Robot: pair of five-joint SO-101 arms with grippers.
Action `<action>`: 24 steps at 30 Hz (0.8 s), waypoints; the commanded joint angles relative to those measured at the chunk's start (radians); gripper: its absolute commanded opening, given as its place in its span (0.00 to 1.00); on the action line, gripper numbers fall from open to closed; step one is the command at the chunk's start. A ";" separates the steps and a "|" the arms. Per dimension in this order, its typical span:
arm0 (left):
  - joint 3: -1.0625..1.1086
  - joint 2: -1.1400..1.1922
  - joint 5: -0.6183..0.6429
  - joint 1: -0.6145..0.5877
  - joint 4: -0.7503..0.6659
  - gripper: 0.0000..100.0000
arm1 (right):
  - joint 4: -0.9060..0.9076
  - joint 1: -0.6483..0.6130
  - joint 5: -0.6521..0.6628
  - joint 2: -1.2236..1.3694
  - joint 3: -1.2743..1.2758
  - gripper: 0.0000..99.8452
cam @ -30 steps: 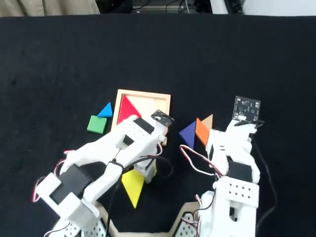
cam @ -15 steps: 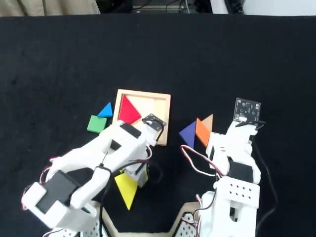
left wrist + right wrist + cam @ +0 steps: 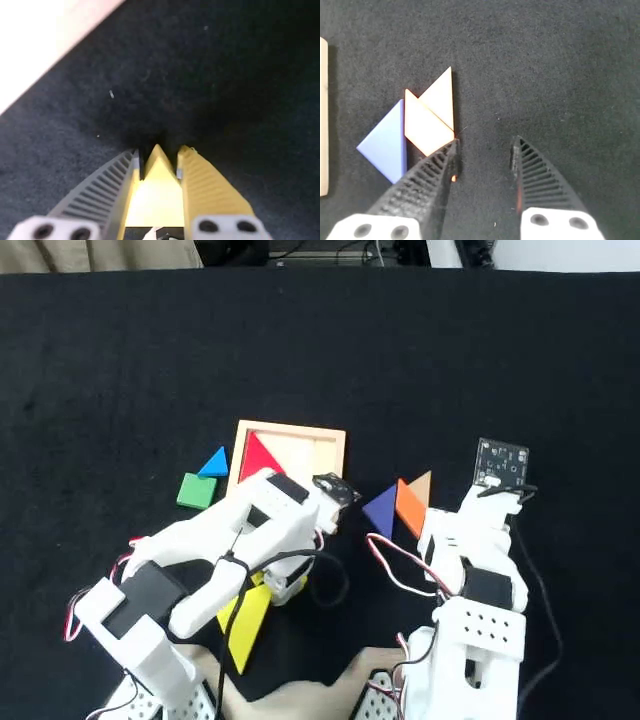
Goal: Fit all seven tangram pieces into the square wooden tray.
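On the black table (image 3: pixel 120 360), at the far left, a green square (image 3: pixel 196 491) is lying flat with a blue triangle (image 3: pixel 214 463) just beyond it, the two almost touching at a corner and both sitting just outside the tray's left wall. Next, the left arm is stretching over the tray's near edge, and the left gripper (image 3: pixel 158 152) is clamping its fingers narrow on the tip of the yellow triangle (image 3: pixel 245 618), whose point is poking out between them above the dark table. In the high view the rest of that triangle is showing near the arm, on the near side of the tray (image 3: pixel 292 429). The tray is sitting mid-table with a red triangle (image 3: pixel 258 458) lying inside, against its left side. To the right, apart from the tray, an indigo triangle (image 3: pixel 382 508), an orange piece (image 3: pixel 410 508) and a pale triangle (image 3: pixel 423 485) are lying packed edge to edge. The right gripper (image 3: pixel 485 145) is hanging with its fingers partly open and empty just beside the orange piece, one fingertip (image 3: pixel 453 148) overlapping its corner.
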 commanded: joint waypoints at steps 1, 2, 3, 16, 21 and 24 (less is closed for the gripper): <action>-0.064 0.028 -0.012 -0.021 -0.015 0.10 | 0.002 0.017 0.008 -0.022 -0.048 0.17; -0.074 0.028 -0.012 -0.021 -0.015 0.10 | 0.002 0.017 0.008 -0.022 -0.047 0.17; -0.088 0.028 -0.012 -0.021 -0.008 0.10 | 0.002 0.017 0.008 -0.022 -0.047 0.17; -0.067 -0.227 -0.014 -0.027 0.143 0.07 | 0.002 0.014 0.008 -0.022 -0.047 0.17; -0.008 -0.496 -0.014 -0.031 0.144 0.07 | 0.002 0.018 0.008 -0.022 -0.047 0.17; 0.047 -0.657 -0.086 -0.079 0.146 0.07 | 0.003 0.017 0.008 -0.022 -0.047 0.17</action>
